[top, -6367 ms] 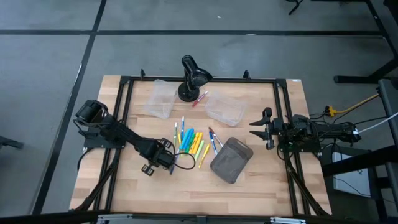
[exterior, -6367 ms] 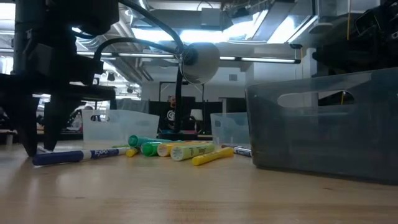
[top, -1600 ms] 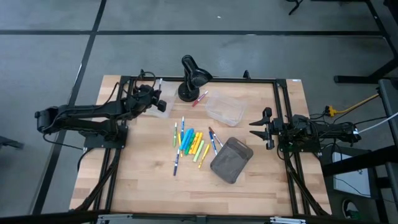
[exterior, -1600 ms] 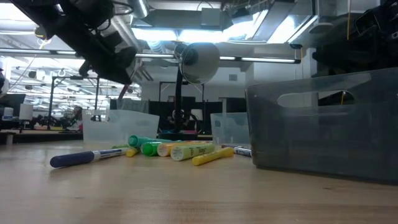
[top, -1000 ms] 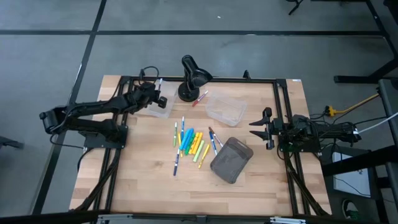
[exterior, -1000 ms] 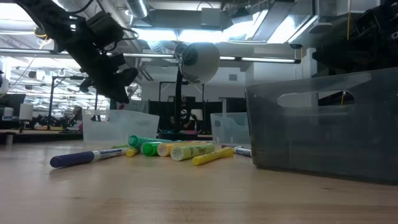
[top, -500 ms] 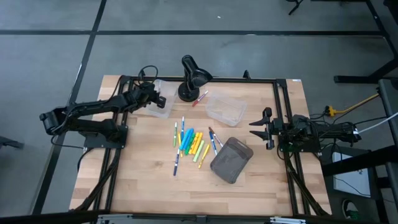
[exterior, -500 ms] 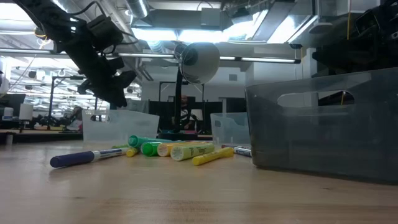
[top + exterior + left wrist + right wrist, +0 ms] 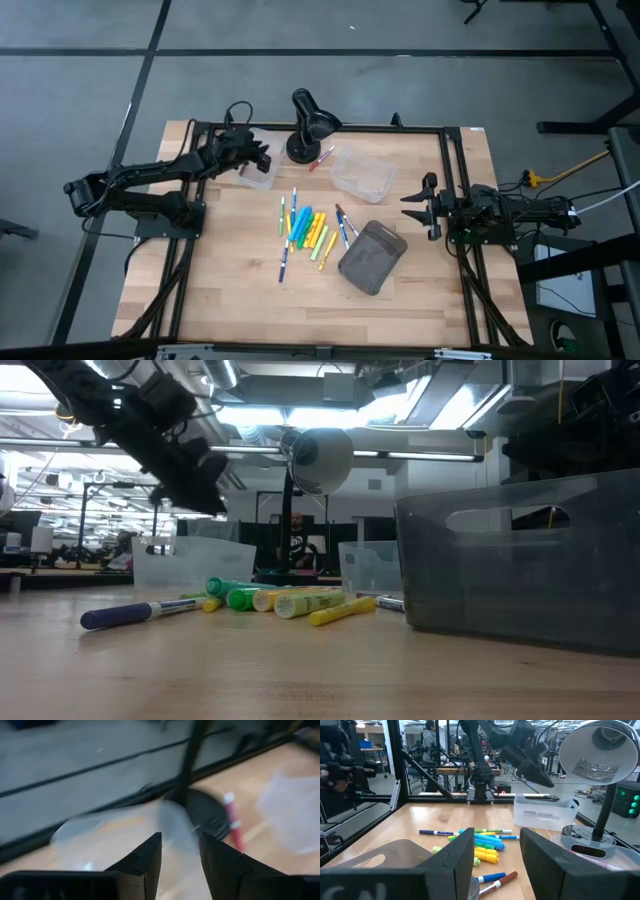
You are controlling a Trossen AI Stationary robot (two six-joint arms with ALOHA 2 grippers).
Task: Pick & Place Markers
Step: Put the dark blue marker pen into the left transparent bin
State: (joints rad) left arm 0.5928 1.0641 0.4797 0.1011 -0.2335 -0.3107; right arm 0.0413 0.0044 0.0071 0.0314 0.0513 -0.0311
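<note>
Hard to see what's inside the clear bin [image 9: 255, 170] right under the left gripper [image 9: 258, 158], whose fingers are spread apart with nothing between them. The second clear bin [image 9: 361, 174] looks empty and the grey pouch [image 9: 371, 257] hides its contents. About a dozen markers [image 9: 308, 229] lie loose between the grippers, one red one [image 9: 322, 158] by the black lamp [image 9: 309, 124]. The right gripper [image 9: 413, 207] is parked open beyond the pile, holding nothing.

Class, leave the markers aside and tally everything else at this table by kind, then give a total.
Clear tubs: 2
Grey bin: 1
Desk lamp: 1
Robot arms: 2
Total: 6
</note>
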